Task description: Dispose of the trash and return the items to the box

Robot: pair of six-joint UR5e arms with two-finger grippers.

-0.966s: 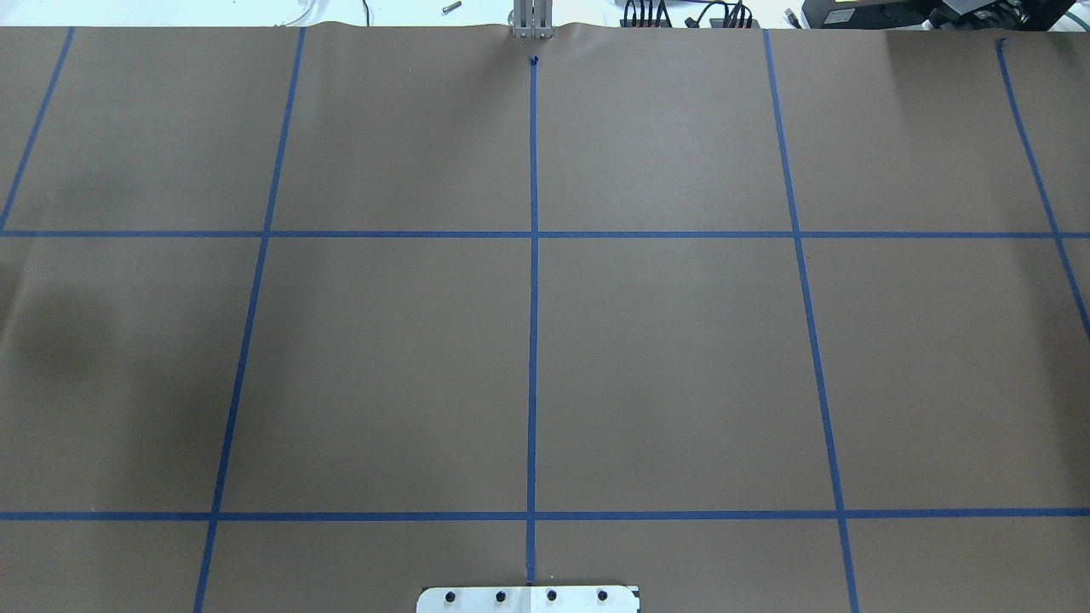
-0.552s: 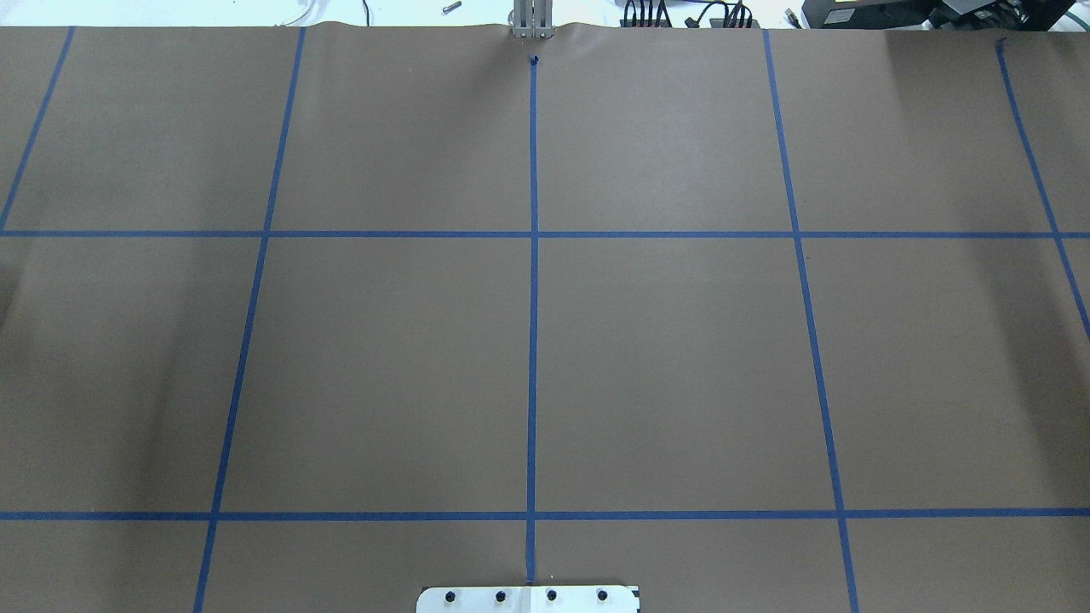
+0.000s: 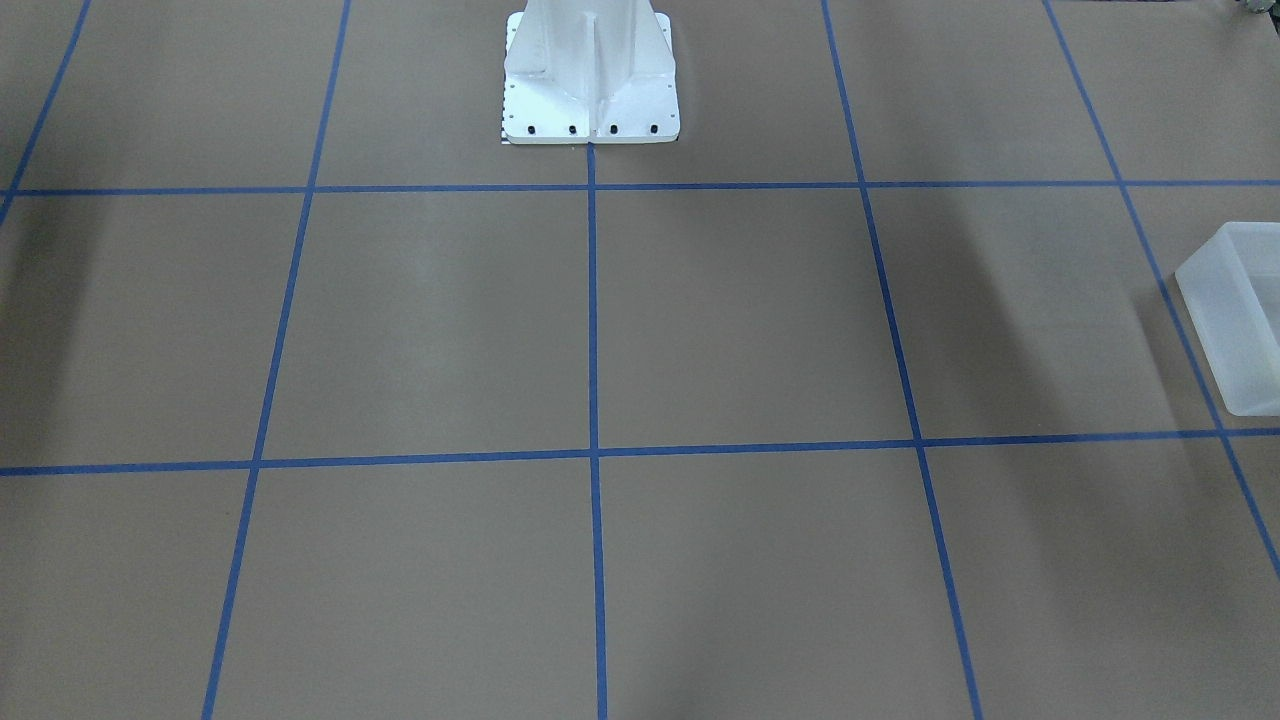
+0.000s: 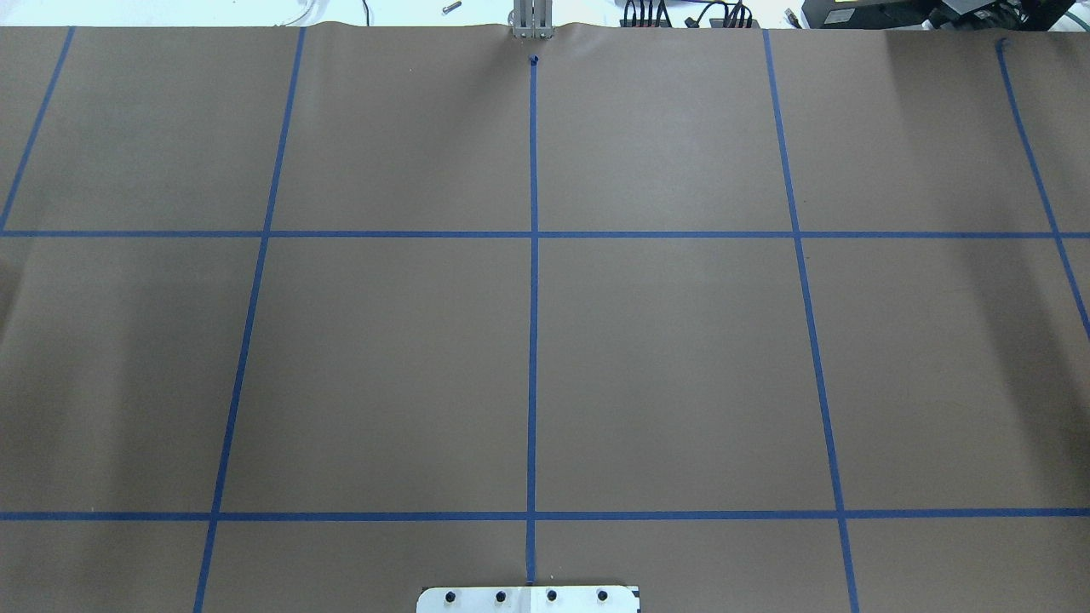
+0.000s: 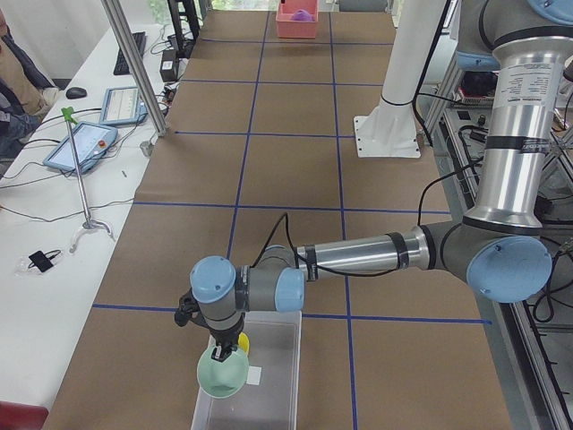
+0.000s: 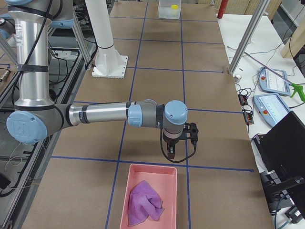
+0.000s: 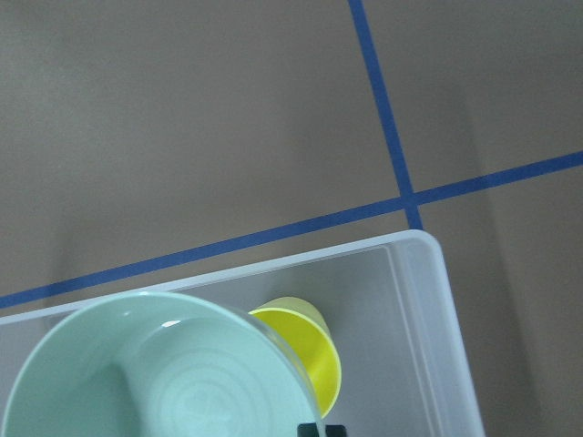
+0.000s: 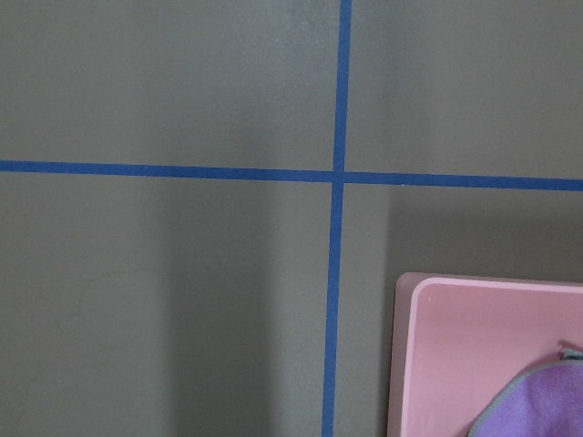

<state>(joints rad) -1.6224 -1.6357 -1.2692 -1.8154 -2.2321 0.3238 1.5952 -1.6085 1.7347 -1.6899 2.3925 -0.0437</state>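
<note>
Partly, a green bowl (image 7: 164, 382) hides the yellow cup (image 7: 314, 350) in the box (image 7: 442, 337).

Brown paper table (image 4: 664, 358) w/ blue tape grid (image 4: 534, 234) — side desk (image 5: 36, 296) has tablet (image 5: 81, 146), keyboard (image 5: 125, 54), mouse (image 5: 76, 92).

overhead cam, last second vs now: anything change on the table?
No object or arm shows in the overhead view, then or now, so no move, grasp or release is visible there. Only a dark shadow on the left of the brown paper has faded. The blue tape grid and the white base plate are unchanged.
</note>
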